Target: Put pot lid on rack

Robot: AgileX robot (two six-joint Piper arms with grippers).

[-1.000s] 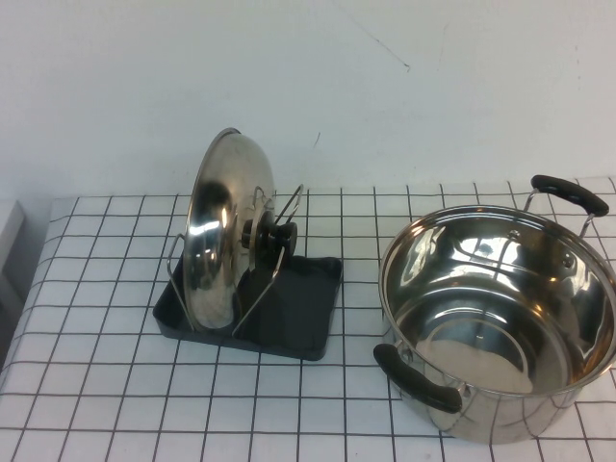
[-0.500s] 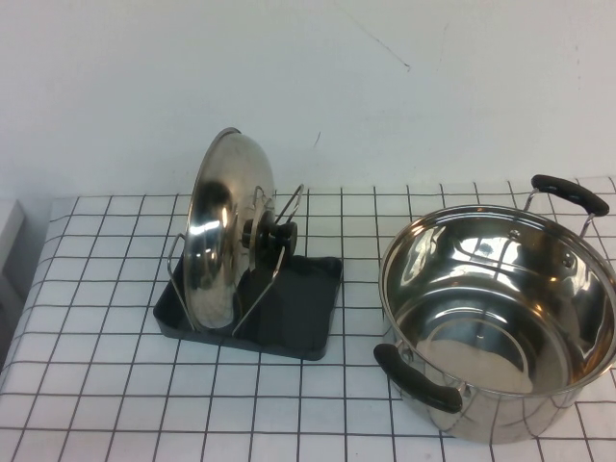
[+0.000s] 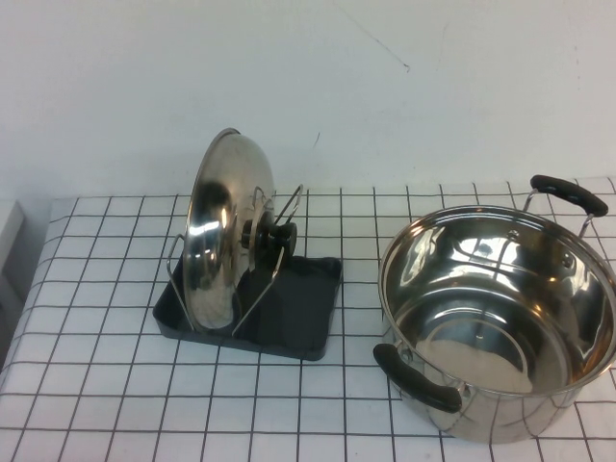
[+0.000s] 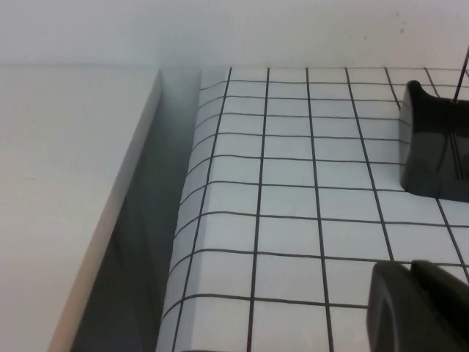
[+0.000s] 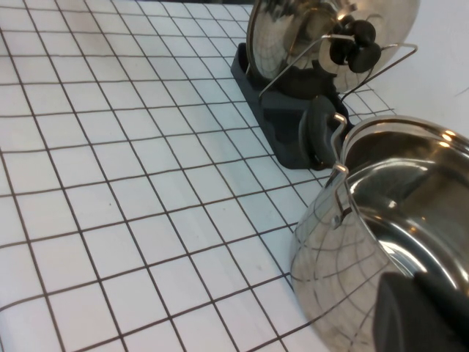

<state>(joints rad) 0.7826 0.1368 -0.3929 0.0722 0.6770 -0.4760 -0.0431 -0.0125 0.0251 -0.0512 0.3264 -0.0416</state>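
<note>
- Pot lid [image 3: 223, 231] stands on edge in the rack [image 3: 298, 313], leaning between the wire uprights, black knob [image 3: 276, 236] facing the pot side. Task judged done as things lie.
- Tabletop [image 3: 106, 385]: white, black grid; carries all items.
- Pot [image 3: 500, 327]: open, steel, black handles, just beside the rack on the robot's right, apart from it.
- Rack: dark tray, left of centre, lid's disc plane running roughly front to back.
- Left tool [image 4: 421, 304]: pressed together, holding nothing, low over the tabletop's left edge; rack corner lies ahead toward centre.
- Right tool [image 5: 425, 312]: pressed together, empty, near the pot's rim; lid lies beyond the pot.
- Neither tool shows in the high view; both well apart from the lid. Left arm judged nearer the rack.
</note>
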